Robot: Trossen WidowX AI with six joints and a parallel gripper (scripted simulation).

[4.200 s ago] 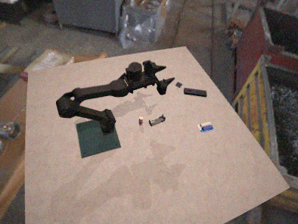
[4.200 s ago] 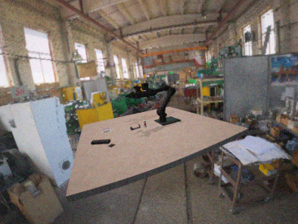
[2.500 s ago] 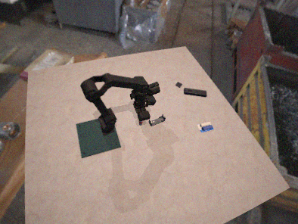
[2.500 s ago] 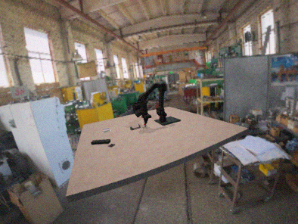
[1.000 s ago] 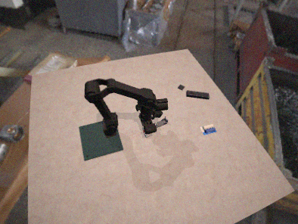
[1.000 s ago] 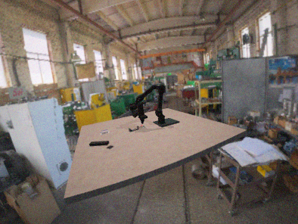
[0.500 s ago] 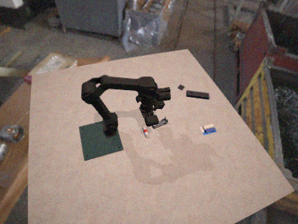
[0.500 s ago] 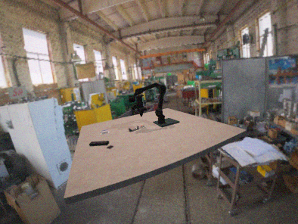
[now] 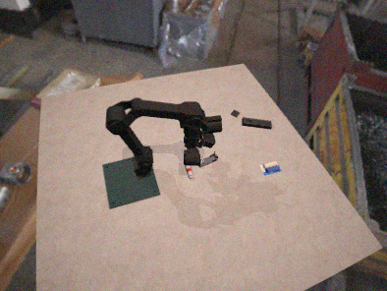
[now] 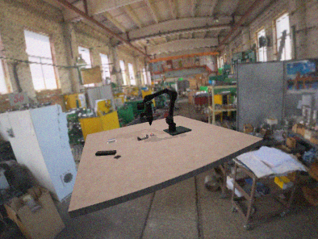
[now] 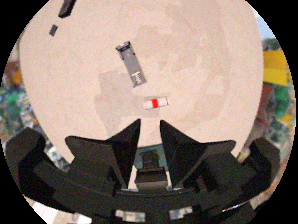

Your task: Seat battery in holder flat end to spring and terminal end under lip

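Note:
The battery [image 9: 190, 172] [image 10: 152, 135] [image 11: 155, 103], white with a red band, lies on its side on the table, outside the holder. The grey holder [image 9: 209, 159] [image 10: 142, 138] [image 11: 131, 65] is empty; in the wrist view its spring end is nearer the battery and its raised lip end is farther off. The battery lies roughly crosswise just past the spring end, not touching it. My gripper [image 9: 192, 157] [image 10: 150, 123] [image 11: 150, 121] is partly open and empty, above the table on the arm's side of the battery. Which battery end is the terminal is too blurred to tell.
A long black block [image 9: 256, 123] [image 10: 106, 153] [image 11: 67, 7] and a small dark square [image 9: 235, 113] [image 10: 117, 157] [image 11: 53, 30] lie beyond the holder. A blue and white piece [image 9: 271, 168] [image 10: 111, 140] lies off to one side. The arm stands on a green plate [image 9: 118, 192].

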